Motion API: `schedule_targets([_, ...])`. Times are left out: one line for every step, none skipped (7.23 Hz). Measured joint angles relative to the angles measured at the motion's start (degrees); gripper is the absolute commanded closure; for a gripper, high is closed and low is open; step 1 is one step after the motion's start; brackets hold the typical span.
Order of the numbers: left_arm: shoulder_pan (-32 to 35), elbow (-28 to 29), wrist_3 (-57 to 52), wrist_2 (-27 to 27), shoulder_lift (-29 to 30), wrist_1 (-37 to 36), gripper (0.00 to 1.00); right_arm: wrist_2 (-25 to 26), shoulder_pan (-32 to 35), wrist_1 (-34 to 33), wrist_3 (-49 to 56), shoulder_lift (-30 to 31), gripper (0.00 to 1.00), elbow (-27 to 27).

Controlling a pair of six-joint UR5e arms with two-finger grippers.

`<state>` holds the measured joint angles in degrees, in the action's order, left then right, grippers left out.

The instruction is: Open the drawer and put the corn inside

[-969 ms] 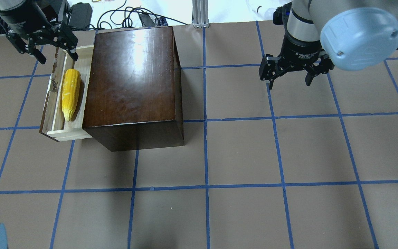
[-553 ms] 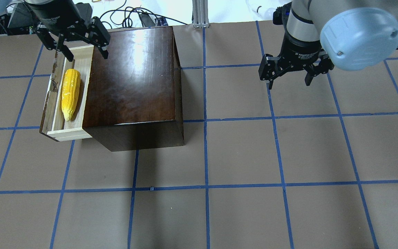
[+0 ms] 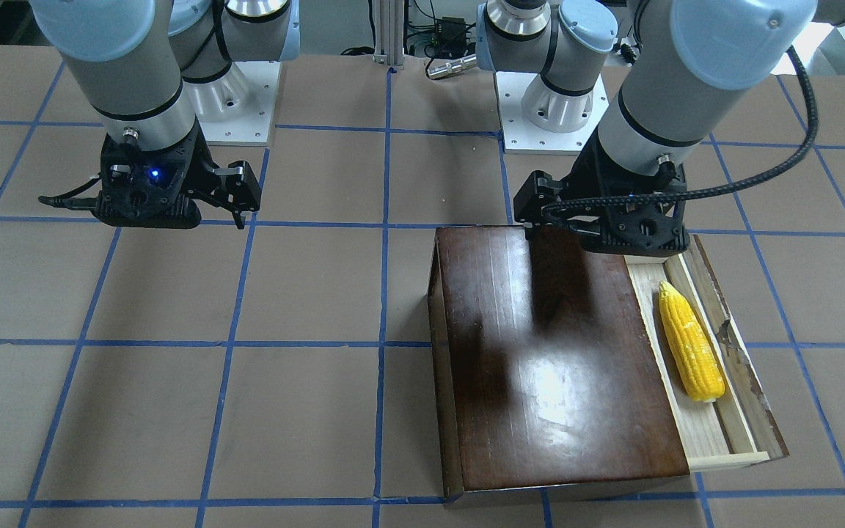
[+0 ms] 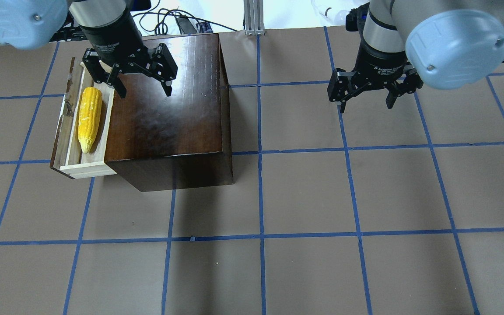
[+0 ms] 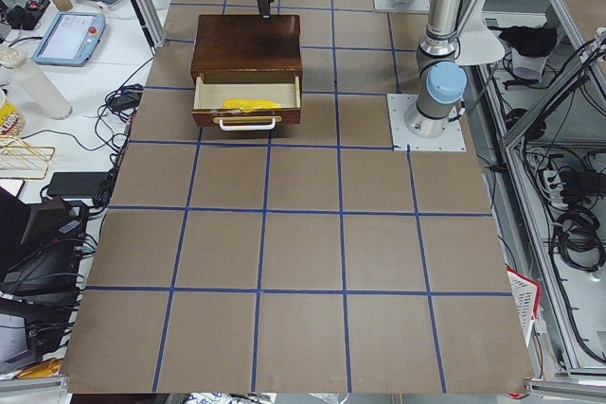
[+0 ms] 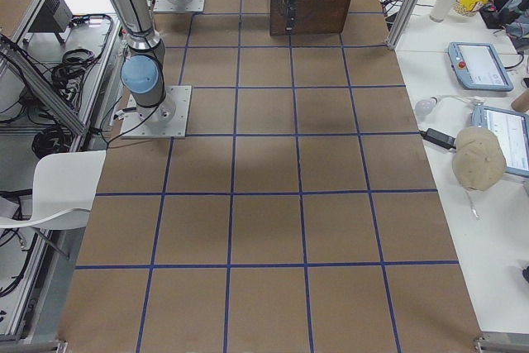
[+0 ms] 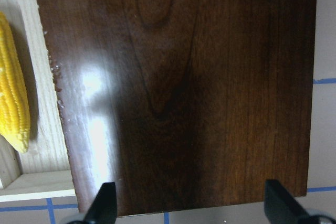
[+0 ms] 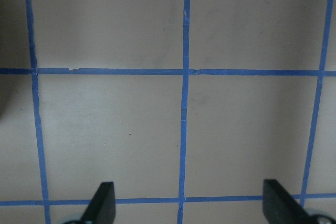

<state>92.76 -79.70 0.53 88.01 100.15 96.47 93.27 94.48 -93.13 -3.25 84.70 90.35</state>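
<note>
The yellow corn (image 4: 89,119) lies lengthwise in the pulled-out drawer (image 4: 61,140) on the left side of the dark-brown box (image 4: 164,100). It also shows in the front-facing view (image 3: 690,352) and at the left edge of the left wrist view (image 7: 13,103). My left gripper (image 4: 145,93) is open and empty. It hovers over the box top near its front edge, to the right of the drawer. My right gripper (image 4: 365,106) is open and empty above bare table, far to the right of the box. The right wrist view shows only its fingertips (image 8: 102,205) over taped squares.
The table (image 4: 304,197) is brown with a blue tape grid. An aluminium post (image 4: 254,17) and cables stand behind the box at the back edge. The drawer's pale handle (image 5: 248,124) faces the exterior left camera.
My left gripper has moved to the right, from beyond the drawer's back corner to over the box top. It stays open. The corn, drawer and right arm have not moved.
</note>
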Motion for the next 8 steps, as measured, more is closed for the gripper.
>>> schedule_targets([0.08, -1.4, -0.17, 0.09, -0.58, -0.28, 0.0, 0.04, 0.0, -0.01, 0.0, -0.01, 0.0, 0.0])
schedule_targets([-0.16, -2.35, -0.59, 0.28, -0.85, -0.86, 0.0, 0.06, 0.0, 0.02, 0.0, -0.03, 0.0, 0.0])
schedule_targets([-0.59, -2.87, -0.83, 0.47, -0.95, -1.69, 0.0, 0.09, 0.0, 0.02, 0.0, -0.05, 0.0, 0.0])
schedule_targets([-0.87, -3.12, -0.86, 0.54, -1.01, -2.11, 0.0, 0.13, 0.0, 0.01, 0.0, -0.04, 0.0, 0.0])
schedule_targets([-1.07, -3.21, -0.78, 0.56, -1.04, -2.3, 0.0, 0.15, 0.0, 0.03, 0.0, -0.01, 0.0, 0.0])
schedule_targets([-1.22, -3.27, -0.67, 0.53, -1.01, -2.56, 0.0, 0.16, 0.0, 0.05, 0.0, 0.02, 0.0, 0.0])
schedule_targets([-1.23, -3.31, -0.52, 0.51, -1.02, -2.83, 0.0, 0.16, 0.0, 0.05, 0.0, 0.01, 0.0, 0.0])
schedule_targets([-1.22, -3.37, -0.42, 0.5, -1.16, -3.01, 0.0, 0.16, 0.0, 0.05, 0.0, 0.0, 0.0, 0.0])
